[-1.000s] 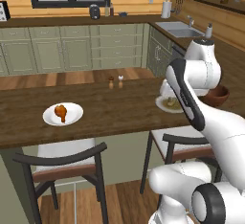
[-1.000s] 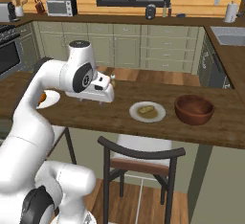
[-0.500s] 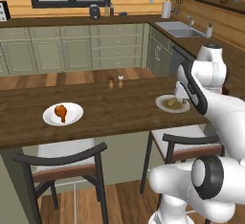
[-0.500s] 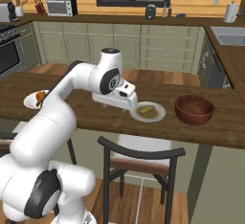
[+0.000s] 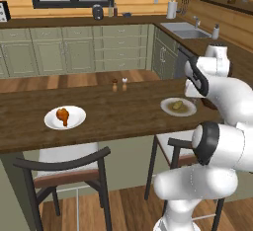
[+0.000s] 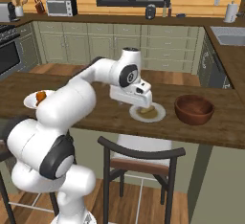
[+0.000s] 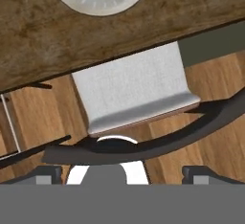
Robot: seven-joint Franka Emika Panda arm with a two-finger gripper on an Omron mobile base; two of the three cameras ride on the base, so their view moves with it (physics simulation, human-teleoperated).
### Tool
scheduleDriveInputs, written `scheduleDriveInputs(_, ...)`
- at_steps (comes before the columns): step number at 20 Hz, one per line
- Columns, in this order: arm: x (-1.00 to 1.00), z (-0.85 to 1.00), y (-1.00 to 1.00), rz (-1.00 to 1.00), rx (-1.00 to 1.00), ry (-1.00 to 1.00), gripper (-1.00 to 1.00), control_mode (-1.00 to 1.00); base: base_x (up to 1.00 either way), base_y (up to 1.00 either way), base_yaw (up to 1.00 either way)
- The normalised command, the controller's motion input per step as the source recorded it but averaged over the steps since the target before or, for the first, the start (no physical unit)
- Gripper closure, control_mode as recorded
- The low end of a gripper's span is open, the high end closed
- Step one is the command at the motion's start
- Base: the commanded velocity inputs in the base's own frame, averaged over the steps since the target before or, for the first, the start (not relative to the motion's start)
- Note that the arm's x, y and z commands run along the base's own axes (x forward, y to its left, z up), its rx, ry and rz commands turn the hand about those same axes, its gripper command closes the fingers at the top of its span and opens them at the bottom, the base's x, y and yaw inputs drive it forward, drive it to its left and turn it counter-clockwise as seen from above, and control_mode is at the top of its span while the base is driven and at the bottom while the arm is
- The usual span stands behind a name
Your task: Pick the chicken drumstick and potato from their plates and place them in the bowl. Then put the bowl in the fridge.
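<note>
Gripper (image 6: 142, 104) spread wide short of the olive-centred plate (image 6: 158, 116) — bowl (image 6: 194, 109) just beside, stool (image 6: 141, 155) below.

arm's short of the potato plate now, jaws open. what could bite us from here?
1. The gripper hangs short of the pale-rimmed plate; closing there would catch air, not the potato.
2. The bowl stands close beside that plate; a wide swing may nudge it.
3. The chicken drumstick is untouched, far across the counter.

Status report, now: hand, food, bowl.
Hand open, empty, short of the potato's plate. Potato on that plate, drumstick on the white plate. Bowl empty beside it. Nothing in the way.
</note>
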Motion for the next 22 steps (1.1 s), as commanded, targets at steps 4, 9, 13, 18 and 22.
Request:
scheduleDriveInputs(4,0.55,-0.26,-0.14,0.0,0.0,0.02,-1.0,-1.0,0.0,0.0,0.0)
scheduleDriveInputs(9,0.66,-0.19,-0.03,0.0,0.02,0.03,-1.0,-1.0,0.0,0.0,0.0)
scheduleDriveInputs(13,0.54,-0.32,0.0,0.0,0.07,0.02,-1.0,-1.0,0.0,0.0,0.0)
scheduleDriveInputs(18,0.48,-0.41,0.0,0.0,0.12,0.04,-1.0,-1.0,0.0,0.0,0.0)
scheduleDriveInputs(22,0.56,-0.31,0.0,0.0,0.08,0.06,-1.0,-1.0,0.0,0.0,0.0)
